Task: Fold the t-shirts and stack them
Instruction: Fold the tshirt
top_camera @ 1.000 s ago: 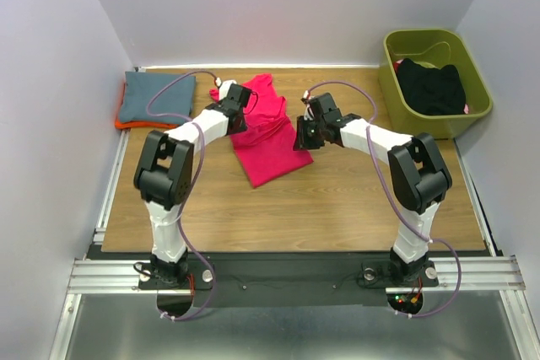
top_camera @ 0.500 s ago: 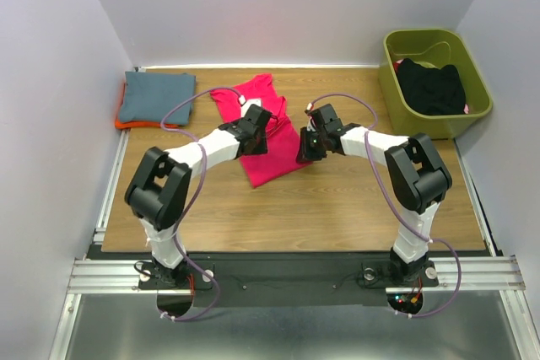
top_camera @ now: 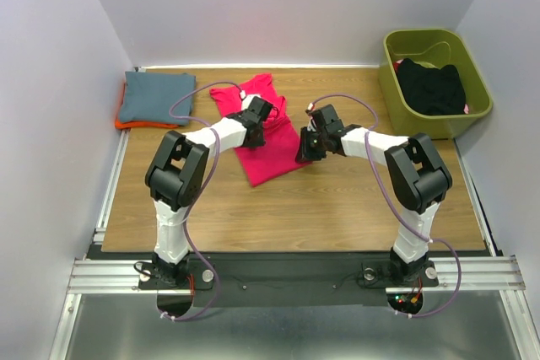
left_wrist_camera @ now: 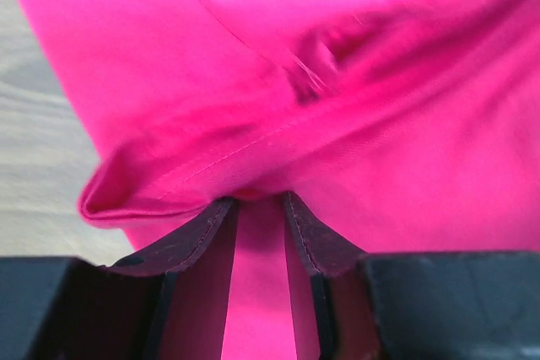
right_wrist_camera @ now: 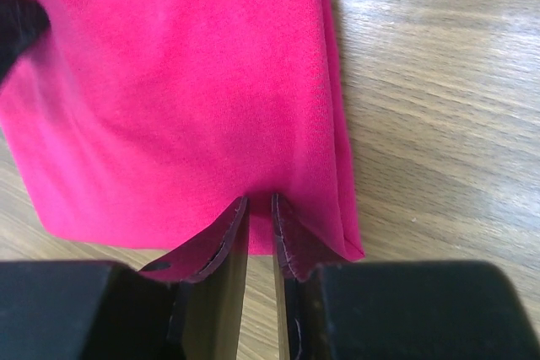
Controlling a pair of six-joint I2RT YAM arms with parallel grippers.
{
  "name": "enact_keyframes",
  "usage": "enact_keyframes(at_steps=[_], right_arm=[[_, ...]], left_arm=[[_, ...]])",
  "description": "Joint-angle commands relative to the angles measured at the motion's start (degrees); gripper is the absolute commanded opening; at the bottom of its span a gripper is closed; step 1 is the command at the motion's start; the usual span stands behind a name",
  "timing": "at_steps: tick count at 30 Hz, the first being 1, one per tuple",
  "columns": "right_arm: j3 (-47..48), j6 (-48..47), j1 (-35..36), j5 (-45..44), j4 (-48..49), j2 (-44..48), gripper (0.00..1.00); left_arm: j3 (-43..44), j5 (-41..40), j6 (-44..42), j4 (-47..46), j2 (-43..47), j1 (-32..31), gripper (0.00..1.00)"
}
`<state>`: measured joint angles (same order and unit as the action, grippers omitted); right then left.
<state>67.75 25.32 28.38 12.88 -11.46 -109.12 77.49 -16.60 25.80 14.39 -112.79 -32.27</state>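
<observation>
Magenta t-shirt (top_camera: 270, 162) lay part-folded on table (top_camera: 337, 200); left jaws part-open at its bunched fold, right jaws, nearly together, prob. pinched its right edge. Blue-grey shirt (top_camera: 156, 96) far left.

From my station I can read no text, label, brand, number or sign in any view: the magenta t-shirt (top_camera: 272, 158), the olive bin (top_camera: 426, 126) and the bench (top_camera: 337, 208) show plain surfaces only.

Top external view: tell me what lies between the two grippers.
The magenta-pink t-shirt: its cloth fills the stretch from the left gripper to the right gripper, lying on the wooden table. The top external view shows it.
</observation>
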Motion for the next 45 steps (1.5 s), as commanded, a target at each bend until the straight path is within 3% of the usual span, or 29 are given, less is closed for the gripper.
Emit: enact_keyframes(at_steps=[1, 8, 12, 14, 19, 23, 37, 42, 45], right_arm=[[-1.48, -0.01, -0.34, -1.02, 1.09, 0.31, 0.23], [-1.21, 0.17, -0.34, -0.32, 1.18, 1.10, 0.23], [-0.69, 0.43, -0.34, 0.65, 1.18, 2.33, 0.23], [-0.42, 0.26, -0.43, 0.65, 1.18, 3.03, 0.23], [0.28, 0.08, -1.22, 0.91, 1.09, 3.48, 0.23], [-0.60, 1.48, -2.45, 2.14, 1.00, 2.16, 0.23], [-12.19, 7.81, -3.77, 12.24, -4.18, 4.26, 0.23], [-15.19, 8.70, -3.77, 13.75, -3.92, 9.08, 0.23], [-12.82, 6.41, -3.86, 12.87, -4.00, 11.56, 0.24]], left_arm=[[4.41, -2.73, -1.54, 0.99, -1.63, 3.53, 0.39], [15.38, -2.04, -3.48, 1.78, -6.91, 6.95, 0.40], [17.43, -0.89, -3.22, 2.04, -6.04, 7.40, 0.42], [16.12, 0.24, -2.43, 1.87, -3.16, 7.40, 0.43], [3.56, 3.58, 0.74, -1.37, 7.65, 7.49, 0.44], [-4.27, 5.87, 1.79, -3.58, 9.87, 7.40, 0.45], [-1.21, 11.06, -0.49, -5.25, -0.23, 7.40, 0.43], [-1.38, 12.38, -1.28, -4.47, 1.52, 7.40, 0.44], [-4.45, 13.87, 0.03, -4.37, 7.13, 7.40, 0.45]])
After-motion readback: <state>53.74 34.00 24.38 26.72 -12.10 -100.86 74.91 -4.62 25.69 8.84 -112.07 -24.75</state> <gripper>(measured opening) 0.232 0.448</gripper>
